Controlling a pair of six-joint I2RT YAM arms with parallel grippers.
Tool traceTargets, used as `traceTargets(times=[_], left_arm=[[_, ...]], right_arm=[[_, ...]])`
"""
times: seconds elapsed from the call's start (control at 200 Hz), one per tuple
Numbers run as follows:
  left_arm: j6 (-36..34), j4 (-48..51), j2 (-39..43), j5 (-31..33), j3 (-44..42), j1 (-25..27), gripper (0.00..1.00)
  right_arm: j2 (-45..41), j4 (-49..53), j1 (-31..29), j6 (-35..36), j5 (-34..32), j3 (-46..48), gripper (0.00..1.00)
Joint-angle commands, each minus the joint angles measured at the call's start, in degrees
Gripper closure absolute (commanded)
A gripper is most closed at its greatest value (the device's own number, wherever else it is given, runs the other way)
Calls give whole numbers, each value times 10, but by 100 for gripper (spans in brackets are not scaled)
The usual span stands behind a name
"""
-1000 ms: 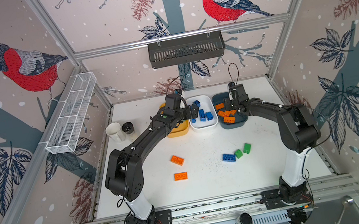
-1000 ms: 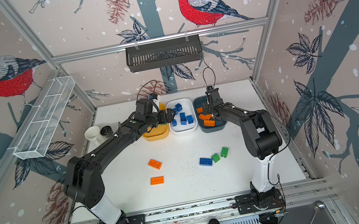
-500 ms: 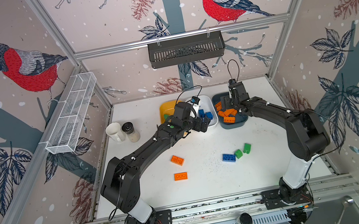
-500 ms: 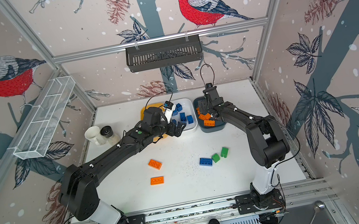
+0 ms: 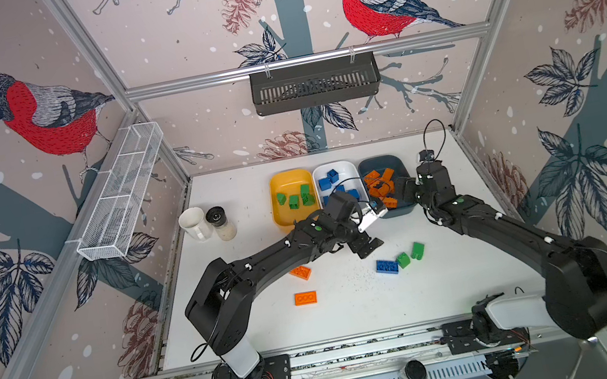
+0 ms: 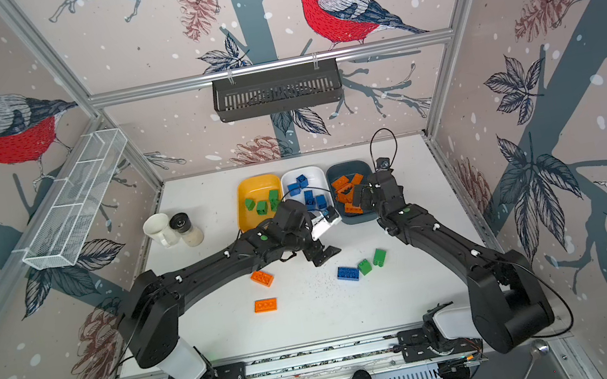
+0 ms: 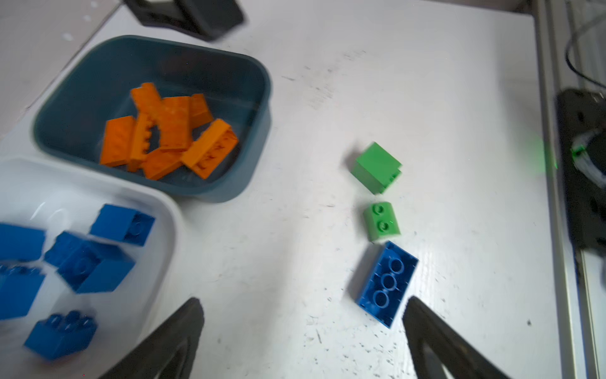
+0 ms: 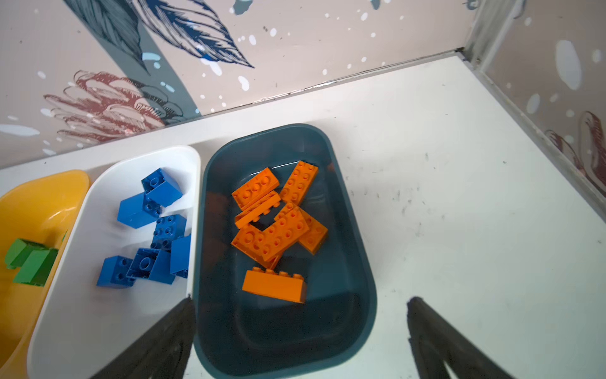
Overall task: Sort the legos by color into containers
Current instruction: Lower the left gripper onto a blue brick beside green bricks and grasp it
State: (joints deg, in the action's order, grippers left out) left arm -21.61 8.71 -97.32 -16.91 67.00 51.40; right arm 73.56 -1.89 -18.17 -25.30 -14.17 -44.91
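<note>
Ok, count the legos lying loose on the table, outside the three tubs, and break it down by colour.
Orange legos: 2
Blue lego: 1
Green legos: 2
Total loose on the table: 5

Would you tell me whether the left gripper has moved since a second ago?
Yes: the left gripper drew back from the white tub, forward toward the loose blue brick.

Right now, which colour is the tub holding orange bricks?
The tub is dark teal-blue; right wrist view.
</note>
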Motion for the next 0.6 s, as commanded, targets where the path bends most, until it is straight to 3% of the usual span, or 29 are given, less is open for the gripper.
traceTargets(times=[0.0, 0.15, 0.29, 0.595], left_arm=[[-113, 8, -14, -29, -16, 19, 5], [-173, 101, -82, -9, 39, 44, 6], [-186, 138, -145, 23, 81, 56, 6], [-182, 159, -196, -10, 116, 61, 13]], right_arm=[[-30, -32, 4, -42, -37, 27, 0], [-51, -40, 12, -53, -51, 49, 1], [-54, -43, 18, -55, -49, 52, 0], [-52, -46, 20, -55, -42, 60, 1]])
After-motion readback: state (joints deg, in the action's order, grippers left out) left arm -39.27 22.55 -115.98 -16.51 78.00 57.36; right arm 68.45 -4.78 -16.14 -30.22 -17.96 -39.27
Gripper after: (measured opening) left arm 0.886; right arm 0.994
